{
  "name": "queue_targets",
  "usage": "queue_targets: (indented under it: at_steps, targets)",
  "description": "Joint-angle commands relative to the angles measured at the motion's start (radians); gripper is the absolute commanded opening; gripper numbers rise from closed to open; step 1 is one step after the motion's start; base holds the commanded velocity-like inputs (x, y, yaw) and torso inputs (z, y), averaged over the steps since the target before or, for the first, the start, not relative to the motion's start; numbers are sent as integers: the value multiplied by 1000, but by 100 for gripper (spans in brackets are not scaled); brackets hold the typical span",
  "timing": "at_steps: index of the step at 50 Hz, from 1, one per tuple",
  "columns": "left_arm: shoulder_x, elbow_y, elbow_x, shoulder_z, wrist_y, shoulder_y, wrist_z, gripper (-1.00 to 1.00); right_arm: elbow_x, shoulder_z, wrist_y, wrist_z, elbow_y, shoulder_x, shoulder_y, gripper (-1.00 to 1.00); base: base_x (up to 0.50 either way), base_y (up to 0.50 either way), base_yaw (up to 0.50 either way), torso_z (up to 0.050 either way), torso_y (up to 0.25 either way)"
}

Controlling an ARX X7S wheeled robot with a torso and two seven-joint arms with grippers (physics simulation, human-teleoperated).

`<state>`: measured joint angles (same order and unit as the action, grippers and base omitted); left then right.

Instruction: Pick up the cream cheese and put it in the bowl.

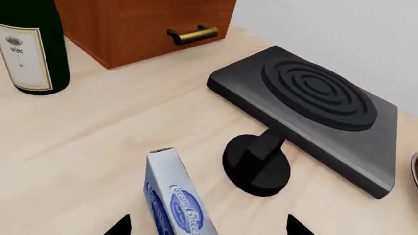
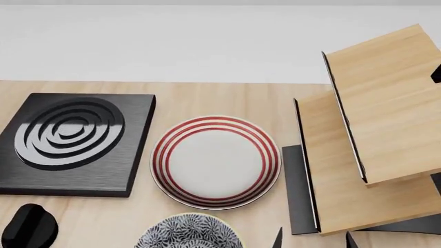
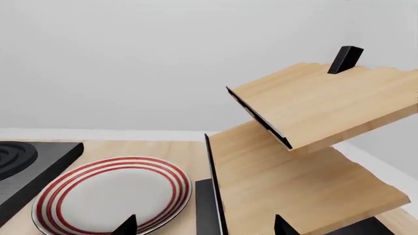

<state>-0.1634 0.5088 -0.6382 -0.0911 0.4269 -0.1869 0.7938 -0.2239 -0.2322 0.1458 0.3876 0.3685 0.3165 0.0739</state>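
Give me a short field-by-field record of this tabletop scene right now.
target: light-blue cream cheese box, between the open left gripper fingertips, not gripped
goal: blue-and-white floral bowl, near table edge, nothing visible inside
beside bowl: white plate with red rings
other items: black grooved stove burner, black knob, wine bottle, wooden shelf
right gripper: open, holding nothing

A light wooden table (image 2: 206, 98) carries everything. On it lies a black burner slab (image 2: 72, 142) with raised concentric rings, a black knob (image 2: 29, 226) just in front of it. Beside the slab sits a white plate (image 2: 216, 161) with red rings, with the blue-and-white patterned bowl (image 2: 187, 232) near its front edge. A tiered wooden shelf (image 2: 365, 155) stands at the right. The left wrist view shows the cream cheese (image 1: 175, 196) box standing near the knob, with a wine bottle (image 1: 33, 44) and a wooden cabinet (image 1: 144, 24) beyond it.
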Motion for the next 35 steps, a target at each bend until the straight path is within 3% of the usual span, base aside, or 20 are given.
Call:
queue_targets:
  at_steps: [1, 5, 20, 35]
  targets:
    - [1, -55, -49, 2, 40, 34, 16, 100, 1, -1, -8, 5, -3, 3, 0, 100, 0, 0, 0, 0, 0]
    - [15, -108, -12, 9, -32, 22, -22, 100, 2, -5, -3, 7, -11, 2, -6, 100, 0, 0, 0, 0, 0]
    - [-2, -132, -75, 16, 38, 56, 4, 100, -6, -5, -8, 9, -7, 6, -4, 100, 0, 0, 0, 0, 0]
    - [3, -207, -67, 23, -1, 70, -19, 100, -2, -12, -9, 15, -5, 10, -4, 100, 0, 0, 0, 0, 0]
